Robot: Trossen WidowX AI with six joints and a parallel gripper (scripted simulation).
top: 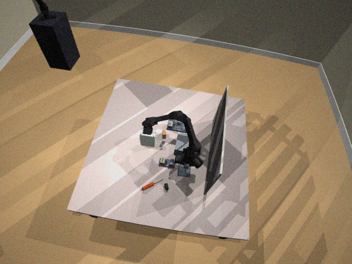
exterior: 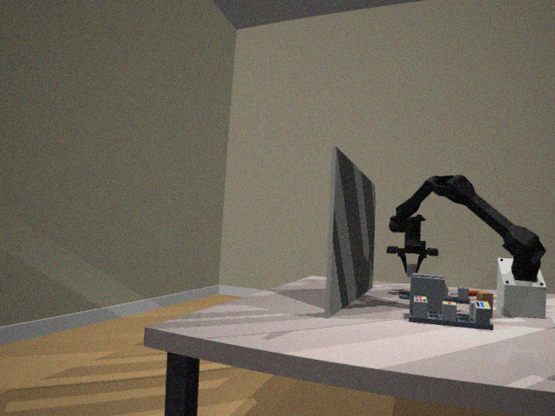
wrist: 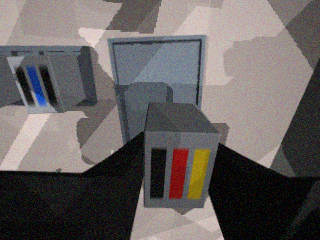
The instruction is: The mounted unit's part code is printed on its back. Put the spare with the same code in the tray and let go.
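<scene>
Gripper (top: 186, 164) (exterior: 412, 270) (wrist: 171, 138): fingers clamped on a grey spare (top: 186, 165) (exterior: 411, 269) (wrist: 175, 170), one on each flank. Striped face toward the wrist camera, reading black, red, yellow; grip leaves the code uncovered, probably so it can be checked on the way. The spare is between the fingertips, off the table, looking about upright.

Tray (top: 183, 171) (wrist: 158, 38): shallow, rimmed, below the fingers. Wrist view has the spare overlapping the tray's near part; top view puts the gripper over or near its edge beside the tall grey block (top: 181, 140) (exterior: 427, 290). Height above the tray floor hard to judge. No release yet.

Just beside the tray, toward the arm's base (top: 147, 140) (exterior: 522, 302): a holder (top: 166, 166) (wrist: 75, 49) with two more spares, one marked black, blue, black (top: 171, 161) (wrist: 37, 82). Likely the leftovers, set close for a short carry.

Past the tall block from the tray: the board (top: 176, 130) (exterior: 450, 323) of units. Block probably screens their backs; standing panel (top: 217, 136) (exterior: 351, 237) on the tray's far side from the base may be a mirror for reading them. Mounted code not legible here, so match unconfirmed.

Judgement: transfer nearly done. Next, centre over the tray, lower, open. Risk: spare catching the rim, tipping.
</scene>
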